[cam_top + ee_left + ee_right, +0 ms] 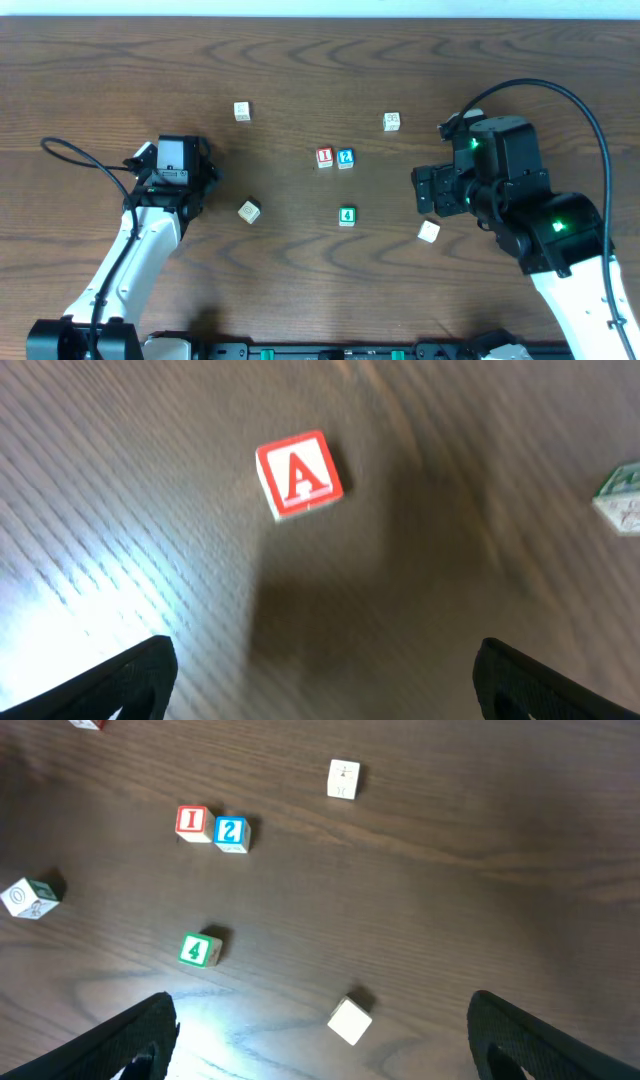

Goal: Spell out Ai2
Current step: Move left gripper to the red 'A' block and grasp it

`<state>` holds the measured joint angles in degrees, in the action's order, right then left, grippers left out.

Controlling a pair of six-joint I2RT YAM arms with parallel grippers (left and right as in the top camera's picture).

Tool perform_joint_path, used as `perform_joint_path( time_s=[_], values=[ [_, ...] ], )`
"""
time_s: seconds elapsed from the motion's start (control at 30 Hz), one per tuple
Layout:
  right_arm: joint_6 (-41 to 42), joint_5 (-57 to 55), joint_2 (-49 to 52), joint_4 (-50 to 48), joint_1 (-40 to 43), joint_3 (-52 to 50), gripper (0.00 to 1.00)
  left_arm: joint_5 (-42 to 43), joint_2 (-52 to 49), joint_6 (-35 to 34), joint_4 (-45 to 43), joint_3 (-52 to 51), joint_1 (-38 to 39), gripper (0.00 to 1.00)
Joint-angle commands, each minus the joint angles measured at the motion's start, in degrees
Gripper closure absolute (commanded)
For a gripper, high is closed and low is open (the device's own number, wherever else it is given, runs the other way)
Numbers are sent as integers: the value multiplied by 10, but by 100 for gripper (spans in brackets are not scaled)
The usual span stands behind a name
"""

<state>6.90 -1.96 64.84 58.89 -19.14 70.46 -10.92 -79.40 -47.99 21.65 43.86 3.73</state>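
Centrally, red I block just beside blue 2 block; A block red-on-white; left tool, right tool gaping, empty.

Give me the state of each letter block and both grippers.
A block: loose, ungrasped, A face visible.
I block: face up, side by side with 2 block.
2 block: face up, beside I block.
4 block: face up, standing apart.
Left gripper: jaws open, empty.
Right gripper: jaws open, empty.
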Motion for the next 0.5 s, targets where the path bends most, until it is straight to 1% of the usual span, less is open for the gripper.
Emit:
perform_joint_path(
  time_s=[0.0, 0.07, 0.1, 0.27, 0.33, 0.47],
  values=[
    [-7, -4, 4, 0, 10, 1, 6, -30, -1, -70, -13, 12, -7, 4],
    [-7, -4, 10, 0, 11, 1, 6, -30, -4, -100, -24, 14, -18, 4],
    [-2, -4, 13, 0, 11, 1, 6, -27, -9, -104, -24, 18, -28, 4],
    [3, -3, 32, -8, 12, 1, 5, 29, -64, -80, 10, 75, -75, 4],
    [8, -1, 39, -14, 12, 1, 4, 28, -90, -68, 23, 104, -76, 4],
    [8, 5, 50, -22, 12, 1, 5, 30, -146, -69, 64, 160, -76, 4]
  ],
)
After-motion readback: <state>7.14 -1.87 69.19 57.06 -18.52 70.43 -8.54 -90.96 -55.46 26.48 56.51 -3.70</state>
